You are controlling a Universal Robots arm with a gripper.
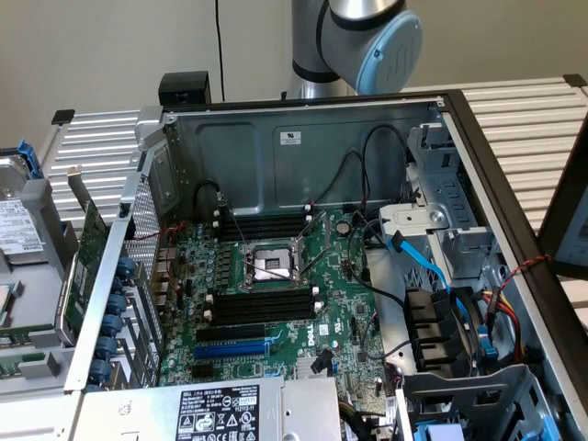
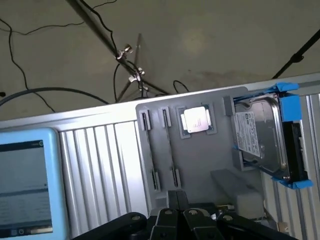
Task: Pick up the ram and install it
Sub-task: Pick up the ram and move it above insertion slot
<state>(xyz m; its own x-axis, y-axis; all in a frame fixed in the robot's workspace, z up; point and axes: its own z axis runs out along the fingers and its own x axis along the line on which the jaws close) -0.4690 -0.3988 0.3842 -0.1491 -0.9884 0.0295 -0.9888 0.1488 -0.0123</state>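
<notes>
Slatted metal table (image 1: 524,119) carries an open computer case (image 1: 230,147), motherboard (image 1: 342,308) exposed. Gripper (image 2: 175,200) fingers pressed together, facing a grey tray (image 2: 200,155) with a hard drive (image 2: 257,135). Ram position: cannot tell.

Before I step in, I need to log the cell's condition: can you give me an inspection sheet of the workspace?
Surface: ribbed metal table bearing the open computer case.
Job's things: black memory slots beside the CPU socket look empty.
Clutter: gray parts tray with a processor and a hard drive; green expansion card.
Grippers: the gripper is shut, pointed at the tray, nothing seen held.
Cables: blue data cables and black leads inside the case.
Surroundings: tablet screen; cables on the floor.
</notes>
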